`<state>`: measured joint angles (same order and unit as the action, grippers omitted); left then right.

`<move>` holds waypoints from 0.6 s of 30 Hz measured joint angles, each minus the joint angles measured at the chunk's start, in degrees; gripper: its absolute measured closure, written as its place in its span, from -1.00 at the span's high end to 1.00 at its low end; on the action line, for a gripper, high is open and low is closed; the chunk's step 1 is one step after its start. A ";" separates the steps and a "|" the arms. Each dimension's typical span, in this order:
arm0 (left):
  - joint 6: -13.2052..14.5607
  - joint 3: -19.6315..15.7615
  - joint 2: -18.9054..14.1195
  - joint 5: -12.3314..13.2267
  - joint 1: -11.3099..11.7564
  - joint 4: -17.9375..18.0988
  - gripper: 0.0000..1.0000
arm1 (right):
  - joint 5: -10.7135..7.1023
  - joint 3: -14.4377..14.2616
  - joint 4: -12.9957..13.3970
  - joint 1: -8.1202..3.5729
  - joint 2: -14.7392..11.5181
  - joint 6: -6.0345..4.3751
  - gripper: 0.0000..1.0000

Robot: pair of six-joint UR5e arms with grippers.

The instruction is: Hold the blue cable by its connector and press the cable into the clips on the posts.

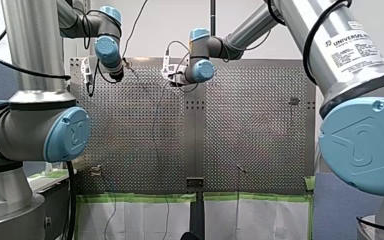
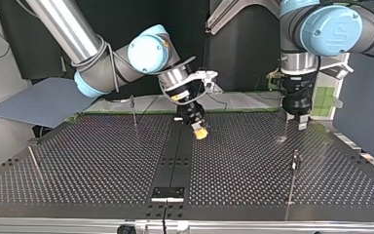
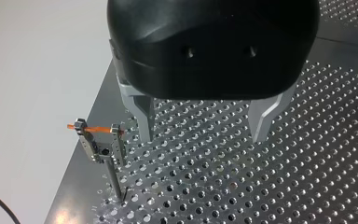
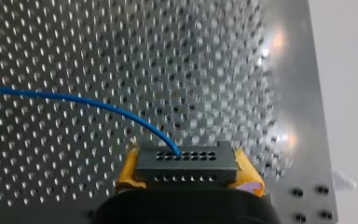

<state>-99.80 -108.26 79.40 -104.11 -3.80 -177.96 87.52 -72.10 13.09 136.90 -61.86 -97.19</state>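
R gripper [image 2: 200,130]: yellow pads clamped on connector [image 4: 186,163], centre of top view, just over table [image 2: 92,161]. Blue cable [image 4: 74,99] runs from connector across holes, in no clip that I can see. L gripper [image 3: 202,135]: metal fingers apart, empty, just beside post [image 3: 113,179] w/ clip [image 3: 98,147].
Risks: thin cable misses clip slot or snags post; connector twists in pads under pull; L finger knocks post.
Containers: none visible; clip carries only orange strip [image 3: 95,128]
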 joint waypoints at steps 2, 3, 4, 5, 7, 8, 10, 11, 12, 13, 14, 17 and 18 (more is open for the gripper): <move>-0.02 0.00 0.06 0.01 -0.09 0.03 1.00 | 0.54 -0.01 0.97 -0.38 0.05 -0.61 -1.00; -0.02 0.00 0.10 0.01 -0.12 0.04 1.00 | 0.55 0.11 1.41 -0.54 0.05 -0.79 -1.00; -0.02 0.00 0.15 0.01 -0.14 0.05 1.00 | 0.50 0.27 1.89 -0.69 0.04 -0.92 -1.00; -0.03 0.00 0.20 0.01 -0.16 0.05 1.00 | 0.36 0.52 2.43 -0.86 0.04 -1.04 -1.00; -0.04 0.00 0.24 0.01 -0.21 0.05 1.00 | 0.09 0.98 2.92 -1.07 0.05 -1.16 -1.00; -0.04 0.00 0.28 0.01 -0.24 0.05 1.00 | -0.06 1.27 3.10 -1.16 0.05 -1.20 -1.00; -0.04 0.00 0.31 0.01 -0.30 0.05 1.00 | -0.25 1.63 3.24 -1.27 0.07 -1.23 -1.00; -0.04 0.00 0.31 0.01 -0.33 0.05 1.00 | -0.34 1.79 3.29 -1.33 0.07 -1.25 -1.00; -0.04 0.00 0.30 0.01 -0.36 0.05 1.00 | -0.39 1.87 3.29 -1.37 0.09 -1.25 -1.00; -0.04 0.00 0.29 0.01 -0.38 0.05 1.00 | -0.43 1.93 3.29 -1.41 0.09 -1.28 -1.00; -0.04 0.00 0.29 0.02 -0.42 0.06 1.00 | -0.46 1.96 3.29 -1.49 0.09 -1.29 -1.00; -0.05 0.00 0.27 0.10 -0.54 0.03 1.00 | -0.40 2.02 3.25 -1.69 0.10 -1.26 -1.00; -0.05 0.00 0.27 0.12 -0.59 0.01 1.00 | -0.31 2.04 3.23 -1.75 0.10 -1.21 -1.00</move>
<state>-99.85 -108.26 79.68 -103.99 -4.38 -177.96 87.21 -70.06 16.32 135.15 -61.76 -98.40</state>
